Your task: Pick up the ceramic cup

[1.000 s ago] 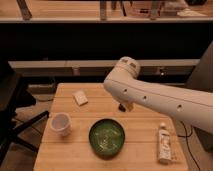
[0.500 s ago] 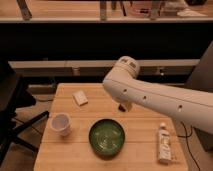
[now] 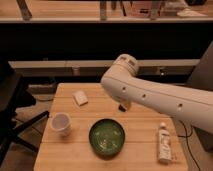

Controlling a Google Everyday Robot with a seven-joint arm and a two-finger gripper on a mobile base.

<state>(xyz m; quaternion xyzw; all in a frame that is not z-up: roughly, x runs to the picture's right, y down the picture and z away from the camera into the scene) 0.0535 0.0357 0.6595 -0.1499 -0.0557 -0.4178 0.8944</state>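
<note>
Mostly behind the arm (image 3: pixel 150 92), the gripper (image 3: pixel 121 106), jaws seemingly apart, hangs clear of the ceramic cup (image 3: pixel 61 123).

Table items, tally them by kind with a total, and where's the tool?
Cup: 1
Bowl: 1
Bottle: 1
Pale block: 1
Total: 4
Tool: mostly hidden under the arm, over the table behind the bowl.

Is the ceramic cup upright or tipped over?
Upright: the ceramic cup stands on its base, rim up, on the table's left. The gripper, mostly hidden under the arm, is apart from it.
</note>
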